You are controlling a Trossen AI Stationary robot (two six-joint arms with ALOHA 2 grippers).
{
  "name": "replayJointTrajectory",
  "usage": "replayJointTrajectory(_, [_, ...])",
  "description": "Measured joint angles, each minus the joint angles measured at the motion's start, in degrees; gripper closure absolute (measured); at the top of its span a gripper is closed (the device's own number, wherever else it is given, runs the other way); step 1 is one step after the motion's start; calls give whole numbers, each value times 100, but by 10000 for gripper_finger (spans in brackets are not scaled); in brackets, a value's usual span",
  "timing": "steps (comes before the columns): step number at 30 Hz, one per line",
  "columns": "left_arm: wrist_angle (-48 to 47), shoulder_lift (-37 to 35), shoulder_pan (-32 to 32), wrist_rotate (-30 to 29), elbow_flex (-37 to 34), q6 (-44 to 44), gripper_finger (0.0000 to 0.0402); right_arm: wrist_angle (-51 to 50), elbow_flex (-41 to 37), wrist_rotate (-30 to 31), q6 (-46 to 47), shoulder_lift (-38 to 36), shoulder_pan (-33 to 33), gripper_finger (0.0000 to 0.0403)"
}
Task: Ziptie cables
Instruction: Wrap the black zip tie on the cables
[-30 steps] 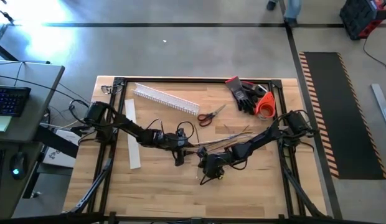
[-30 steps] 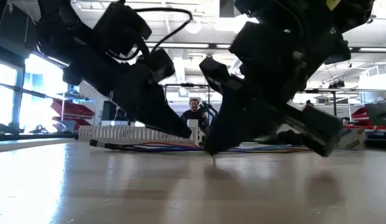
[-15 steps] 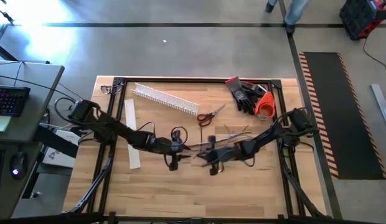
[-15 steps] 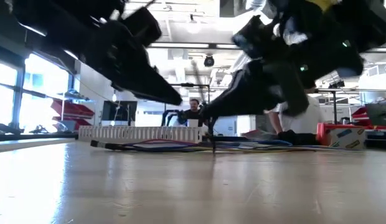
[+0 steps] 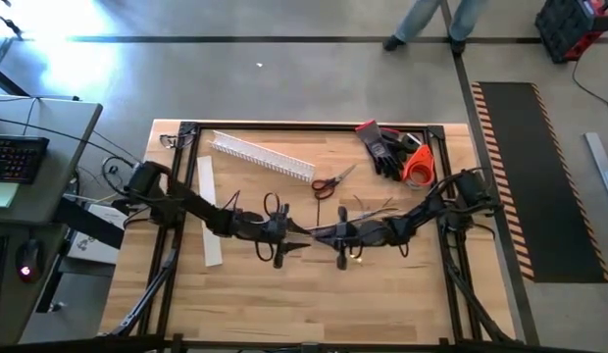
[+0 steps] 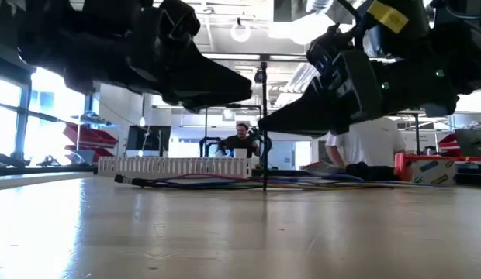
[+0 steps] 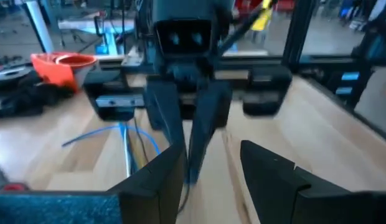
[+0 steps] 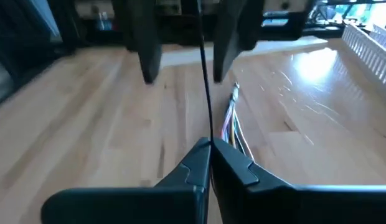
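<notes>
The cables [image 5: 369, 209] lie as a loose bundle of thin wires on the wooden table; they also show in the low view [image 6: 225, 183] and in the right wrist view [image 8: 231, 124]. At the table's middle my two grippers face each other, both nearly level. My right gripper [image 5: 329, 235] [image 8: 210, 144] is shut on a thin black zip tie [image 6: 264, 155] that stands upright. My left gripper [image 5: 298, 235] [image 7: 211, 150] is open and holds nothing. Its fingertips [image 6: 248, 84] are just short of the zip tie's upper part. My right gripper pinches the zip tie [image 8: 205, 127] between its two fingertips, partway up its length. The fingers come nearly level from the table's right and lie across it. The zip tie stands upright, its upper part rising above the fingers and its lower end [image 6: 264, 187] down at the table beside the cables.
A white slotted duct [image 5: 261, 155] and a flat white strip [image 5: 208, 211] lie at the far left. Scissors [image 5: 331, 182], black gloves [image 5: 382, 147] and an orange roll [image 5: 417, 167] are at the far right. People [image 6: 242, 139] are beyond the table.
Both grippers have tipped up from pointing down at the table to nearly level. My right gripper has rolled about its own line and gone toward the far edge, staying shut, so the zip tie now stands upright. My left gripper has risen well up and stayed open.
</notes>
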Motion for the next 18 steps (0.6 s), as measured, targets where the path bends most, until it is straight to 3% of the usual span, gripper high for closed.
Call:
replayJointTrajectory(10, [341,283,39,-252,139,129,265,-37,213,200,-315,9,29,403])
replayJointTrajectory(18, [340,282,12,-274,267,413,334,-136,196,245,-223,7,41,403])
